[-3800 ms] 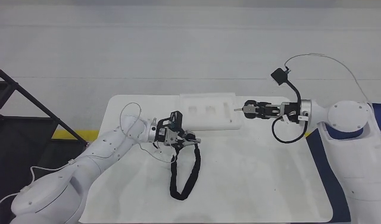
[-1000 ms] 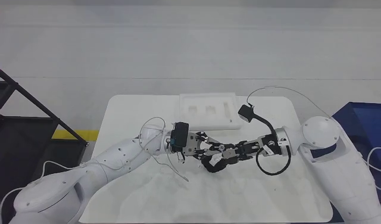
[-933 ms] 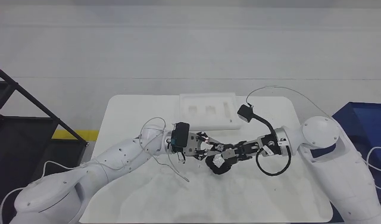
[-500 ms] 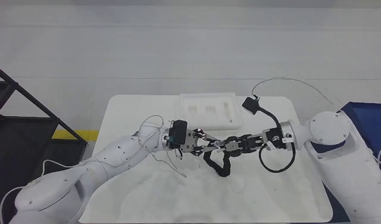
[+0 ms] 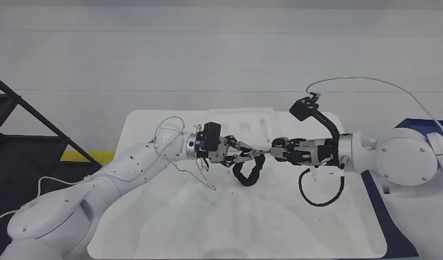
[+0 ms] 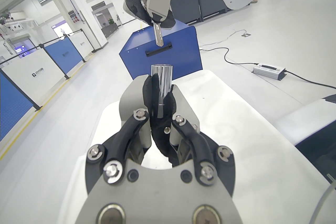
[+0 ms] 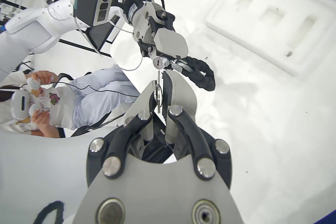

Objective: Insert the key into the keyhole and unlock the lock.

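Grippers, two, facing tip to tip over the middle of the table.

1. Right gripper (image 7: 159, 84): fingers drawn almost together on the flat silver metal key (image 7: 158, 93). I see it edge-on between the pads, blade sticking out past the fingertips. In the left wrist view the key (image 6: 157, 34) points down from the right gripper (image 6: 155, 19) at the end of the lock, with a clear gap between tip and metal. It is not in the keyhole.

2. Left gripper (image 6: 158, 96): fingers clamped narrowly on the chrome cylinder lock with a black fabric-sleeved cable loop (image 6: 161, 83). The cylinder stands out beyond the fingertips. In the right wrist view I read the round keyhole face (image 7: 158, 62) turned toward the key, in line with the blade. The loop (image 5: 248, 171) hangs beneath the lock; I cannot tell whether it touches the table.

3. Arms, top view: the left arm comes in from the table's near left corner, forearm slanting toward the far right, wrist bent, gripper (image 5: 232, 152) pointing right. The right arm comes in from the right edge, wrist straight, gripper (image 5: 280, 151) pointing left.

4. Surroundings: white table (image 5: 311, 218); white foam tray with three recesses (image 5: 242, 122) lying just behind the grippers; blue metal cabinet (image 6: 162, 51) standing beyond the table's edge.
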`<action>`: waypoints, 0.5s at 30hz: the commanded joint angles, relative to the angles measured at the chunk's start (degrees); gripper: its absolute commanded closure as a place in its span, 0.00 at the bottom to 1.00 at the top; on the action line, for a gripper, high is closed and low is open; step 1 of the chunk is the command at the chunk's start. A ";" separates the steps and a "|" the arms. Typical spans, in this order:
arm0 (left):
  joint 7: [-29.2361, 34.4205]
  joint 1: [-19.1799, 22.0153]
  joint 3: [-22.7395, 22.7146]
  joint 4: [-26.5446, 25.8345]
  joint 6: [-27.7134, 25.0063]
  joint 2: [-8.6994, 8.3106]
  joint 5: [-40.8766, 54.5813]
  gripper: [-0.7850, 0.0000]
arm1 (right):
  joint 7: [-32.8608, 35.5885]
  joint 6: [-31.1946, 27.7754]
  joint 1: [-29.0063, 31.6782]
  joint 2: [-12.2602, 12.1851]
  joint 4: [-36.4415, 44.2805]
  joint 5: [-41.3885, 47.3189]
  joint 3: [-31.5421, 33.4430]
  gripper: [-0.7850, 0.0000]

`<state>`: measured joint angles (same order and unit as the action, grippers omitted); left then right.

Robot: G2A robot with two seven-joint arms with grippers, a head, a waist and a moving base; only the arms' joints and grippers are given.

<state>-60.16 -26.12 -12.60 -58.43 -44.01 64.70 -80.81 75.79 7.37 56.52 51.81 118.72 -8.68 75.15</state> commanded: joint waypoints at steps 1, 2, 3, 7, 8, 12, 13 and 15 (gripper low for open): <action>1.54 0.05 -0.44 -0.22 -0.85 -0.10 -0.73 1.00 | 0.22 0.15 -0.08 -0.16 0.93 -1.83 -0.01 1.00; 2.31 -0.02 -0.71 -0.47 -1.32 -0.14 -0.93 1.00 | 0.35 0.29 -0.06 -0.24 1.38 -2.62 -0.05 1.00; 3.05 -0.17 -0.96 -0.70 -1.84 -0.18 -1.06 1.00 | 0.49 0.30 -0.11 -0.36 1.90 -4.15 -0.03 1.00; 5.34 -0.87 -2.44 -1.74 -3.10 -0.40 -0.85 1.00 | 0.62 0.32 -0.03 -0.43 2.18 -4.85 -0.11 1.00; 6.10 -0.99 -2.79 -2.08 -3.54 -0.44 -0.71 1.00 | 0.62 0.32 -0.03 -0.43 2.18 -4.85 -0.11 1.00; 9.48 -1.33 -4.04 -3.77 -5.04 -0.54 -0.17 1.00 | 0.62 0.32 -0.03 -0.43 2.18 -4.85 -0.11 1.00; 10.77 -1.51 -4.53 -4.40 -5.54 -0.53 0.39 1.00 | -0.12 0.20 0.27 -0.43 2.06 -5.18 -0.10 1.00; 12.31 -1.75 -5.18 -5.02 -6.18 -0.49 1.30 1.00 | -0.94 -0.11 0.83 -0.54 2.27 -6.37 0.02 1.00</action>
<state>-48.56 -27.76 -17.51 -63.23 -49.92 64.18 -79.93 75.26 7.34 57.13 51.31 120.89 -14.56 75.11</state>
